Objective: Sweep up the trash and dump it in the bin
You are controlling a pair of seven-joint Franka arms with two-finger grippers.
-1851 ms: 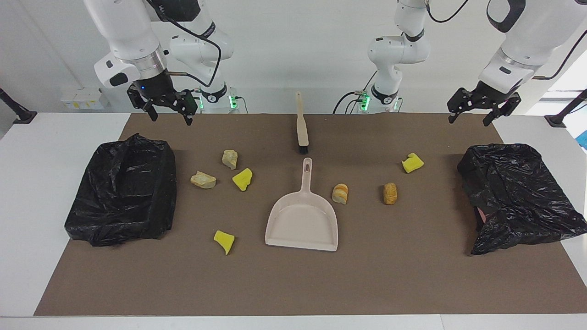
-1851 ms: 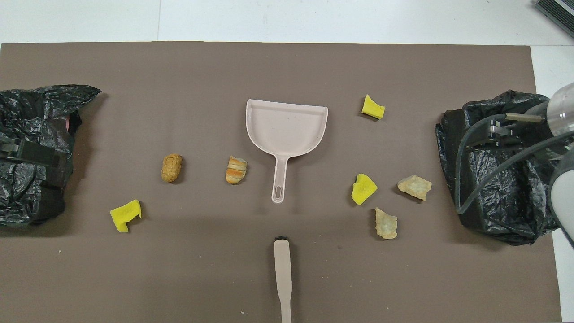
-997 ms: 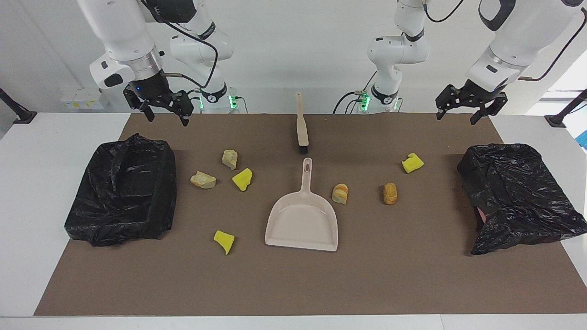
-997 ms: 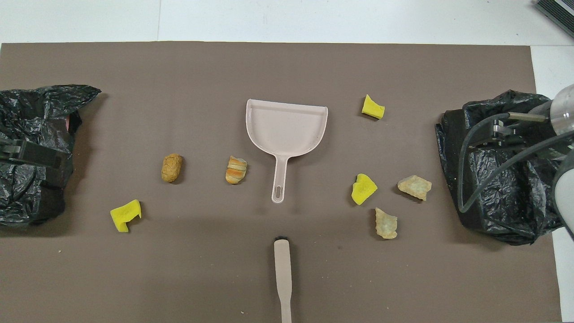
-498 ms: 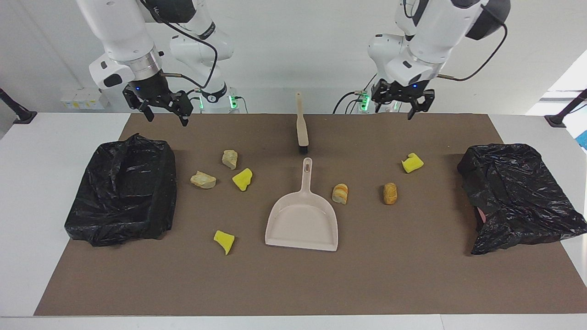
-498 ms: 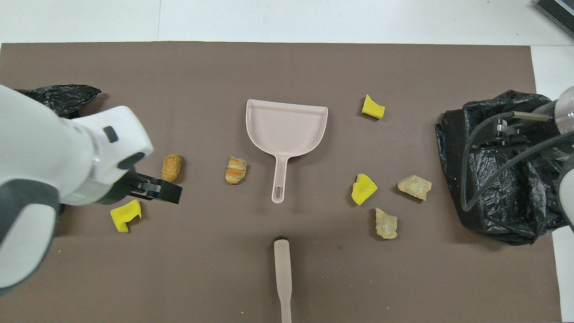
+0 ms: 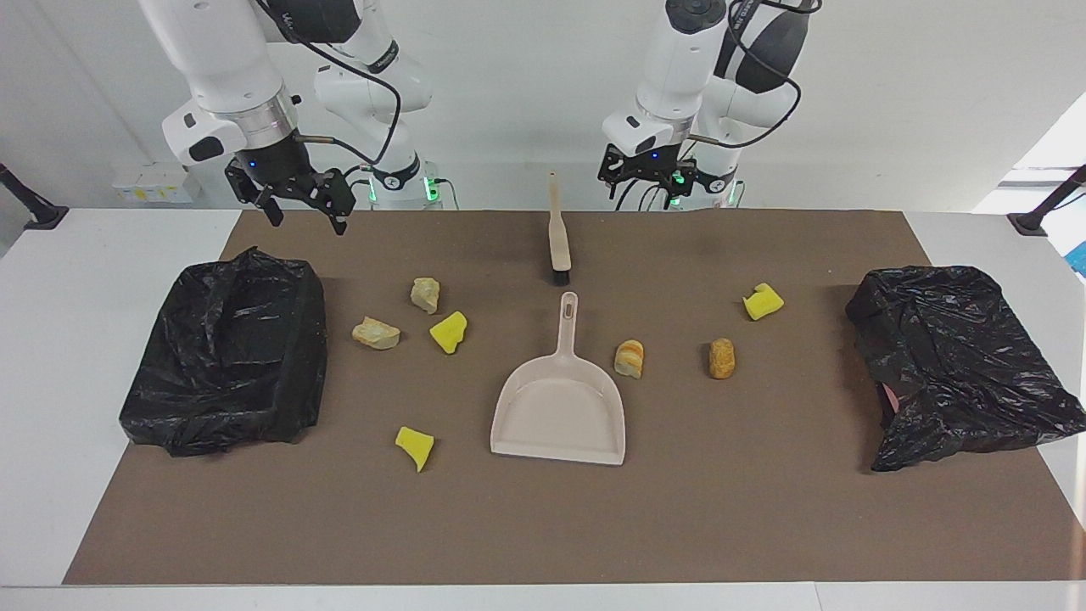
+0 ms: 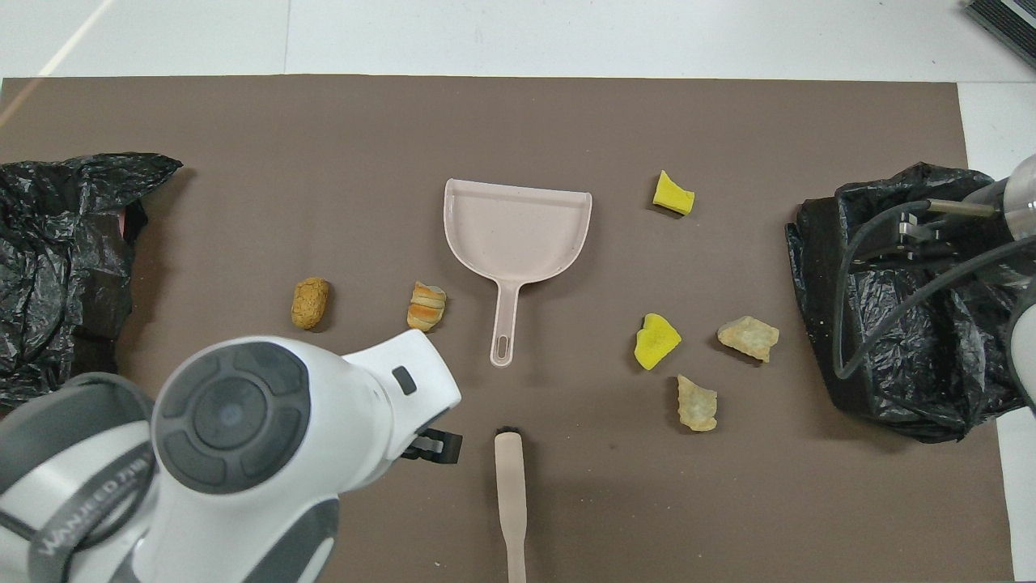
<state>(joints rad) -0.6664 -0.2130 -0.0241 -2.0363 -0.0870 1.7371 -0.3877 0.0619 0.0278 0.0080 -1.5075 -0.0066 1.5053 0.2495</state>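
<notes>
Both grippers hang with fingers apart, the left gripper (image 7: 646, 180) beside the brush (image 7: 557, 233), the right gripper (image 7: 301, 205) near a black bag (image 7: 225, 352); trash (image 7: 449, 332) lies scattered around the dustpan (image 7: 560, 407).

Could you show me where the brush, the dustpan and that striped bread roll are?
brush (image 7: 557, 240), facing view, on its handle.
dustpan (image 7: 560, 412), facing view, on its pan floor.
striped bread roll (image 7: 629, 358), facing view, on its middle.

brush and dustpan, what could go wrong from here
The brush lies handle toward the robots, close to the dustpan handle; a sloppy grab by the open left gripper could knock both. The trash is scattered widely, so pieces may roll past the pan. Both bins sag, so dumped trash could miss.
</notes>
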